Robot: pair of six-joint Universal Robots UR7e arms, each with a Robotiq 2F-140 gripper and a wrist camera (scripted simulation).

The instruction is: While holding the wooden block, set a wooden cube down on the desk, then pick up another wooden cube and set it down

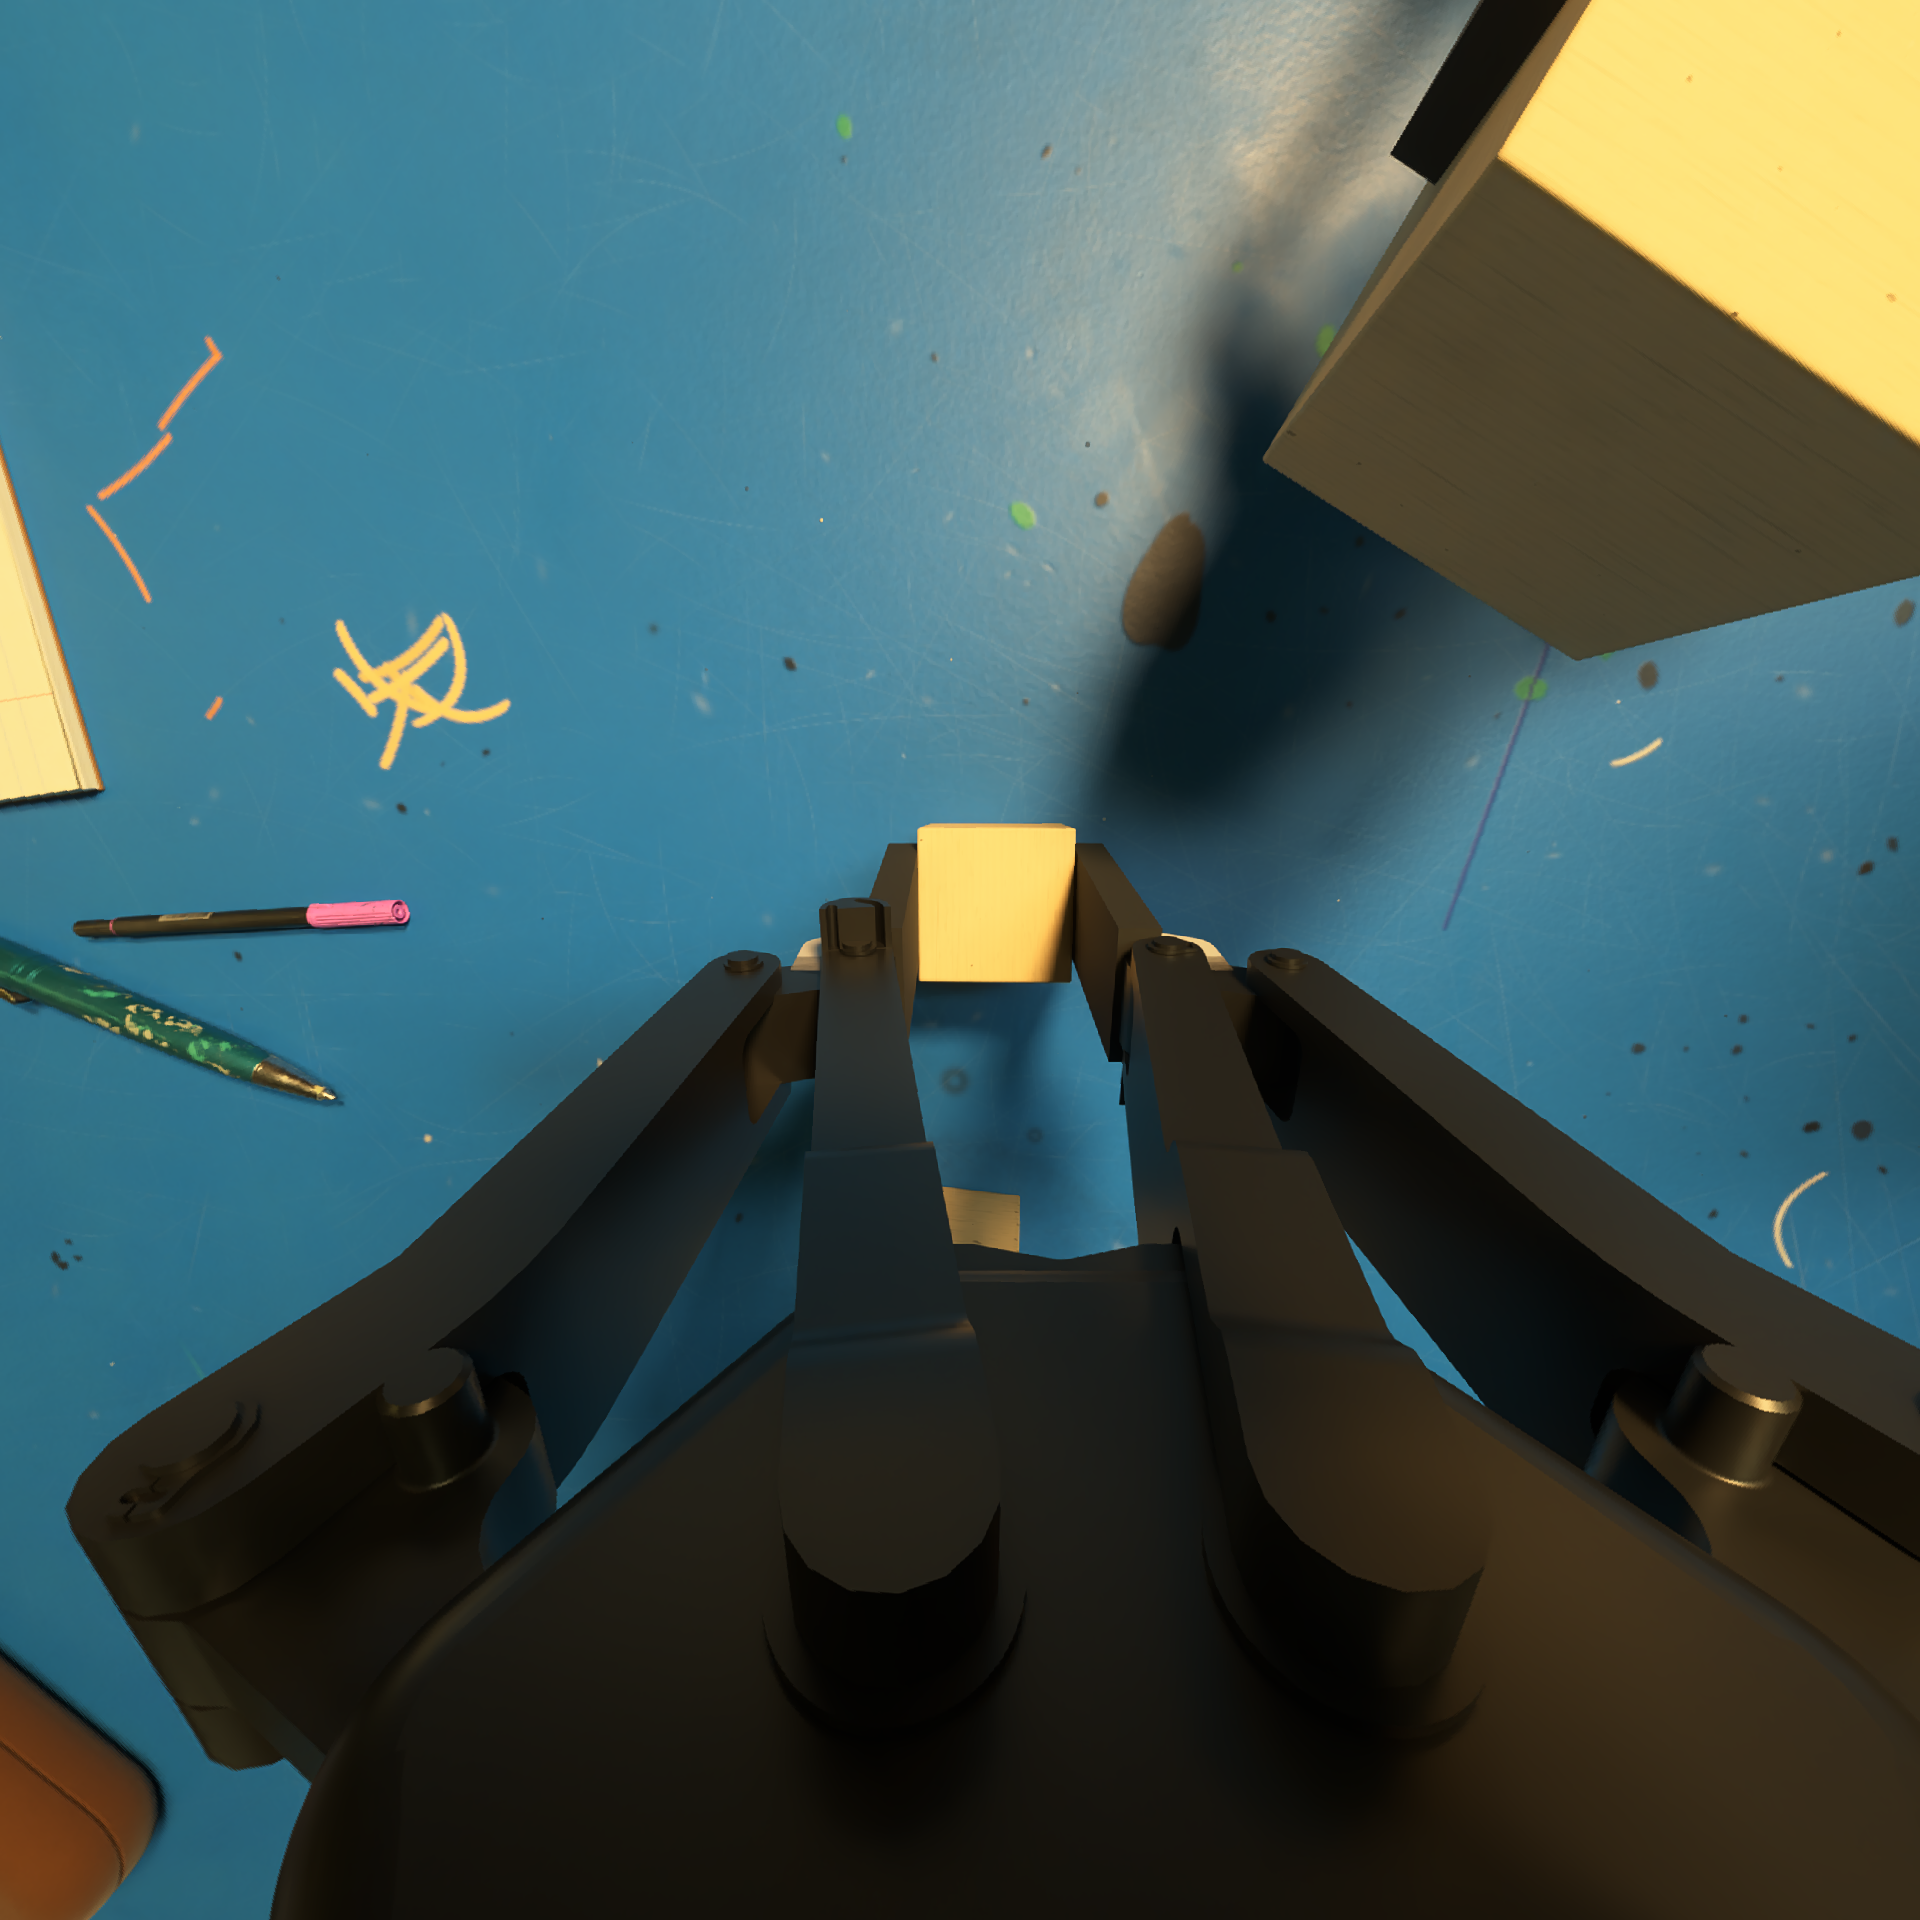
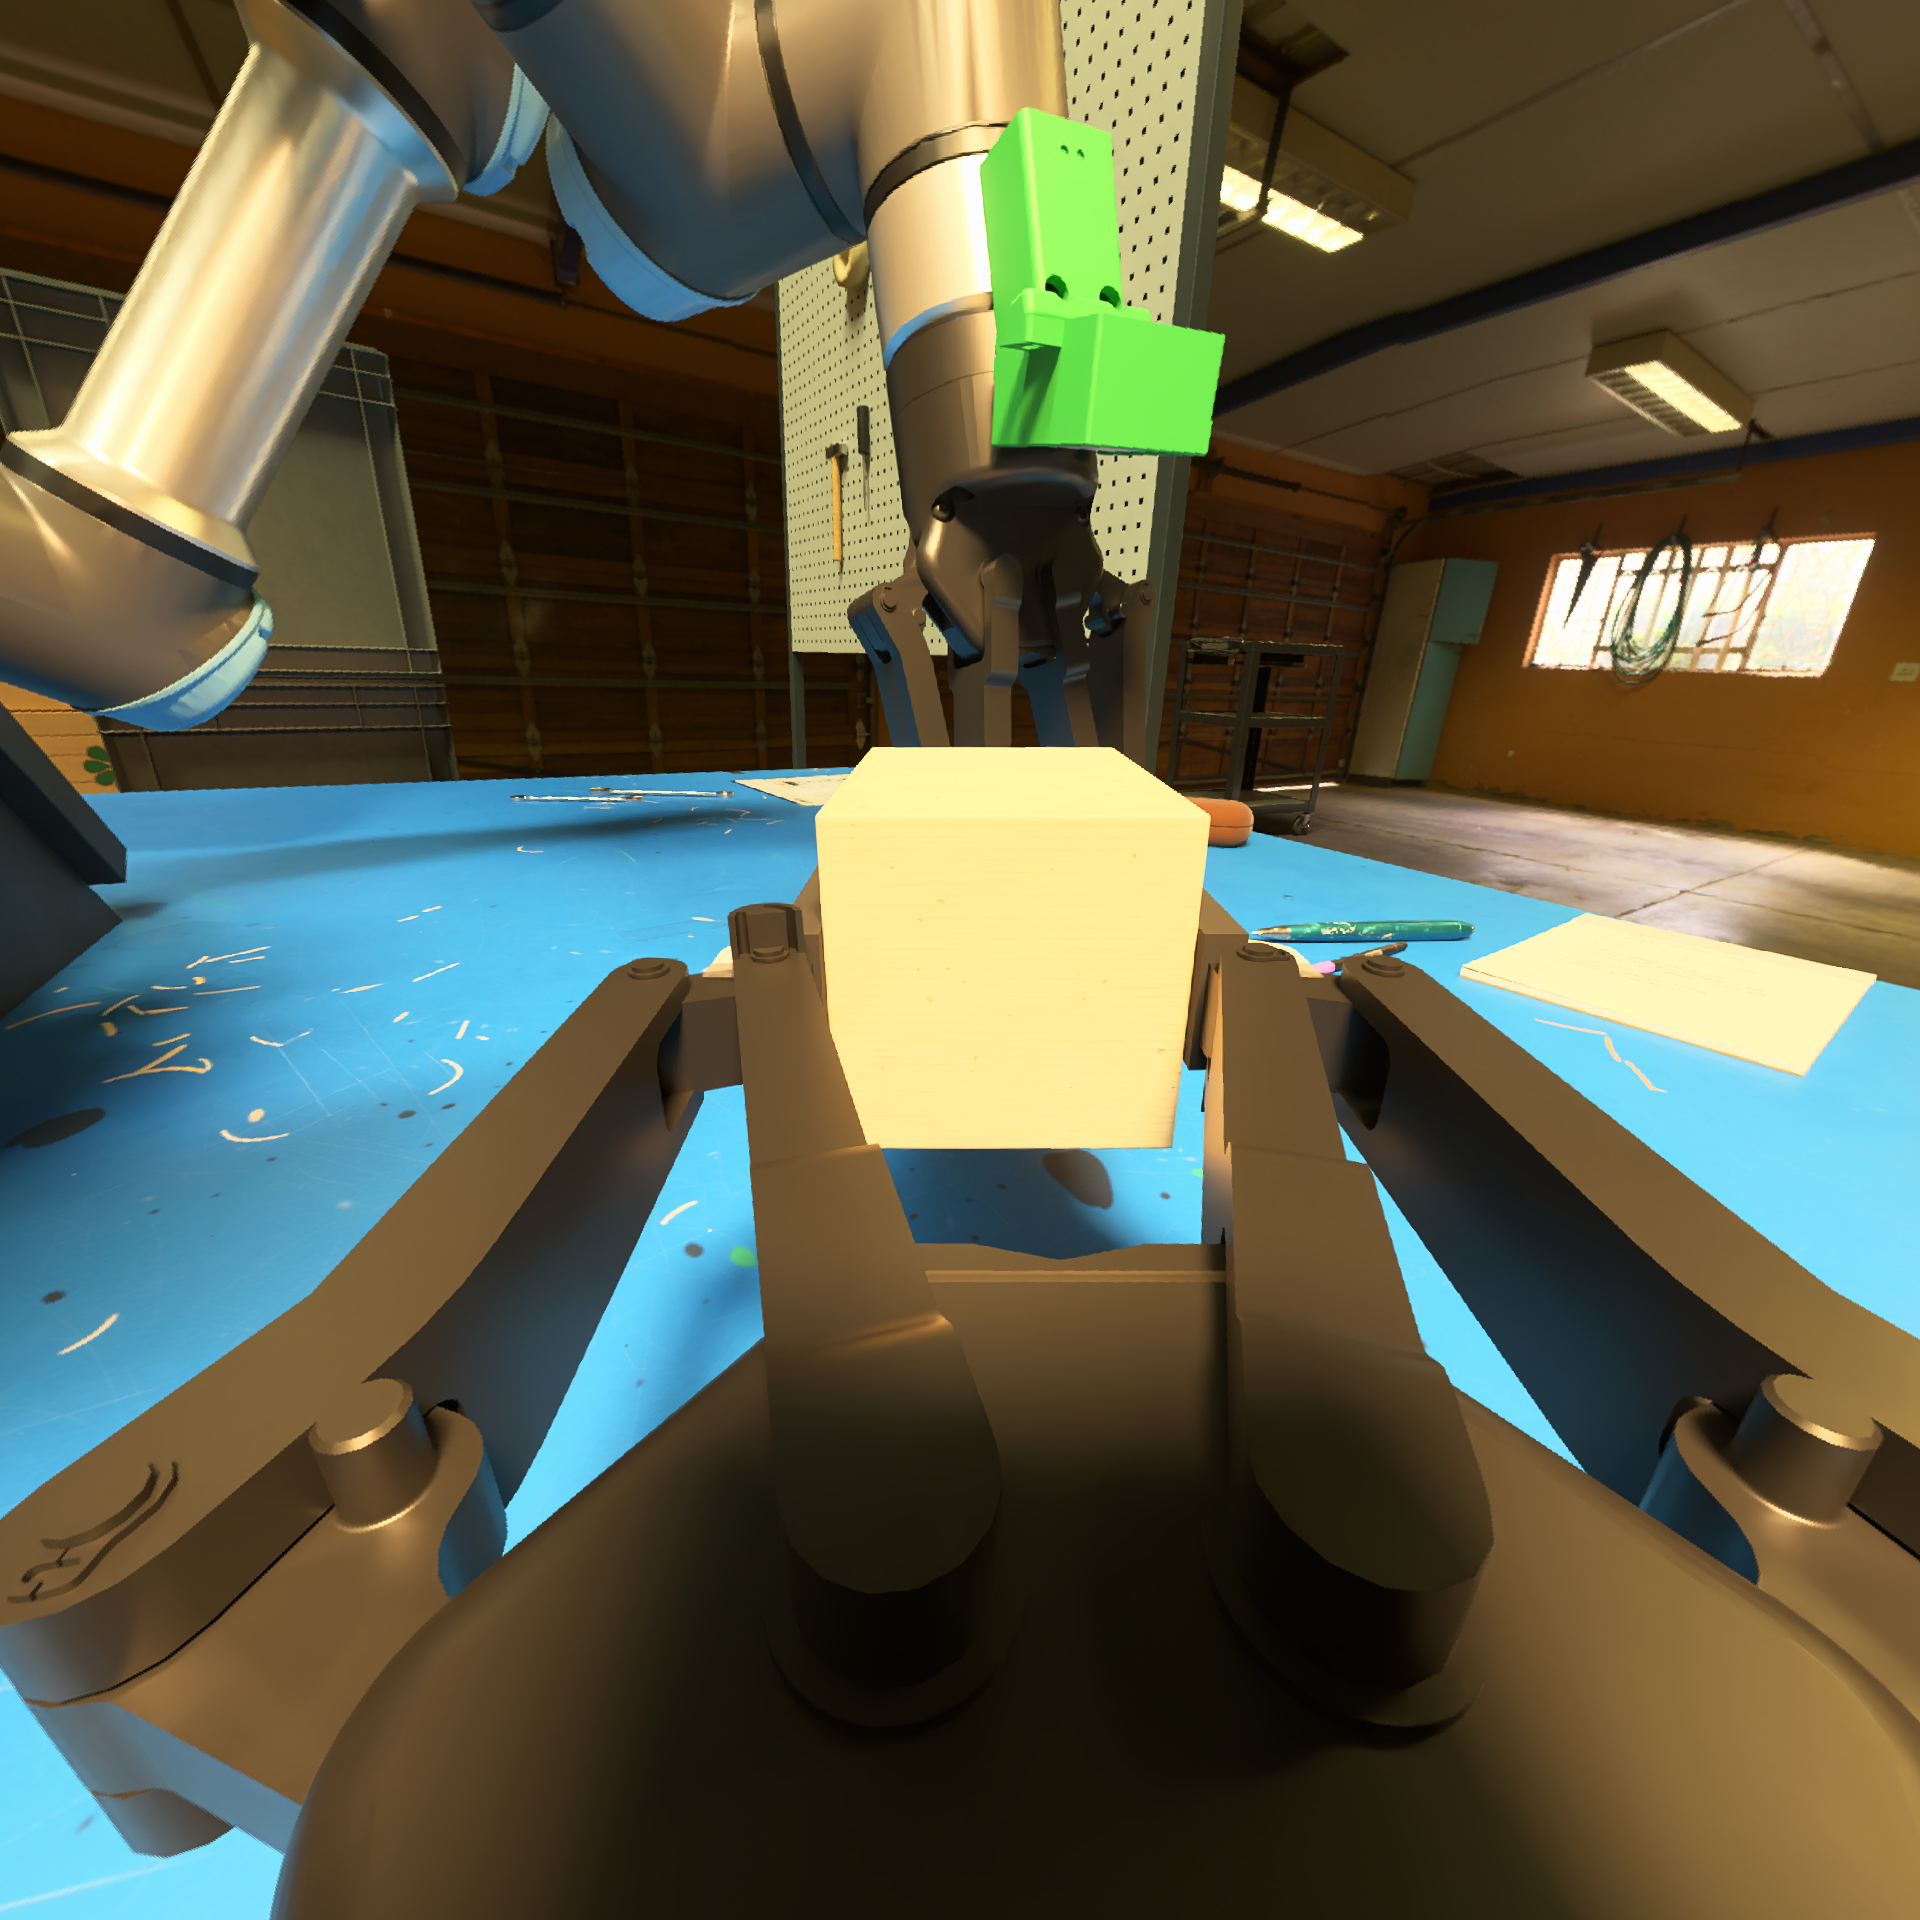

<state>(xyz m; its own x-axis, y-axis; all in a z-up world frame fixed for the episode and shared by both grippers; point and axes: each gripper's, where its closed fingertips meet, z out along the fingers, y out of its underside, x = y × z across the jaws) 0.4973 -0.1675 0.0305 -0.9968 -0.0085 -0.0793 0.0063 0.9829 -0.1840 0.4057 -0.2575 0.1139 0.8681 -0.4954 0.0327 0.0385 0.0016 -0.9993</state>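
My left gripper (image 1: 995, 940) is shut on a small pale wooden cube (image 1: 995, 894) and holds it above the blue desk (image 1: 623, 416); its shadow falls farther ahead. A small pale wooden piece (image 1: 982, 1218) shows through the gap between the finger links, mostly hidden. The large wooden block (image 1: 1662, 343) hangs at the upper right. In the right wrist view my right gripper (image 2: 1008, 1039) is shut on this block (image 2: 1008, 935), above the desk (image 2: 312, 1039). The left gripper (image 2: 997, 675) hangs fingers-down just behind the block; its fingertips are hidden.
A pink-capped pen (image 1: 249, 918), a green pen (image 1: 166, 1029), a notepad (image 1: 31, 675) and a brown object (image 1: 62, 1808) lie at the left. The right wrist view shows the notepad (image 2: 1662, 987), the green pen (image 2: 1361, 930) and a dark box (image 2: 42, 862).
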